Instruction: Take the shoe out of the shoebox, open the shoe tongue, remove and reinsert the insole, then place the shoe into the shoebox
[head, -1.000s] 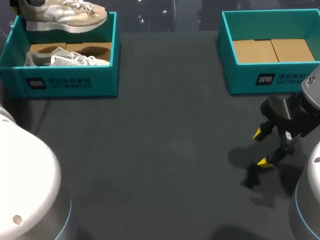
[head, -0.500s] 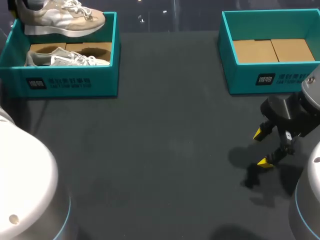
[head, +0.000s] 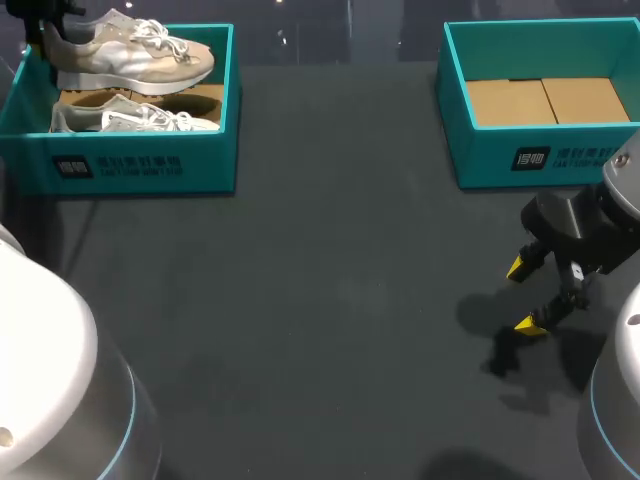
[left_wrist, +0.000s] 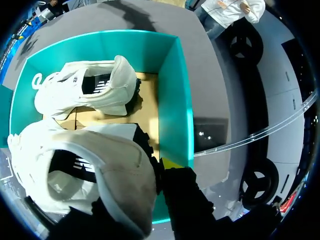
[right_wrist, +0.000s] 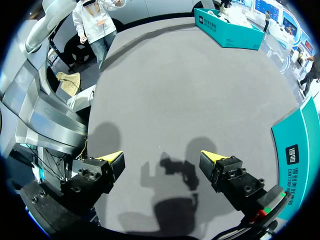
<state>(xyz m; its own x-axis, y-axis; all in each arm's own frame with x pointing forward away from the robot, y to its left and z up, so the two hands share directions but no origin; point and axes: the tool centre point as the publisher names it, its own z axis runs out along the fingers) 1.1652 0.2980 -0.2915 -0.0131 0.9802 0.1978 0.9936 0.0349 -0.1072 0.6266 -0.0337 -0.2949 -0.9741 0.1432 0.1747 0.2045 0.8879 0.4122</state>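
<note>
Heel of the shoe (head: 130, 55) pinched in the left claw (left_wrist: 152, 174), sole level over the inside of the left box (head: 226, 110), second shoe (head: 130, 118) lying inside that box, right claw (head: 528, 295) spread wide, low over the table (head: 330, 300), near the right box (head: 560, 155).

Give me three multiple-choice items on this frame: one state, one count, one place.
1. The right gripper over the table is: A open and empty; B shut on a shoe; C shut on an insole.
2. Shoes in view: A one; B two; C three.
3. The held shoe is: A above the left shoebox; B on the table; C in the right gripper.
Key: A, tips apart, nothing between; B, one in the left gripper, second shoe in the box; A, it hangs over that box.
</note>
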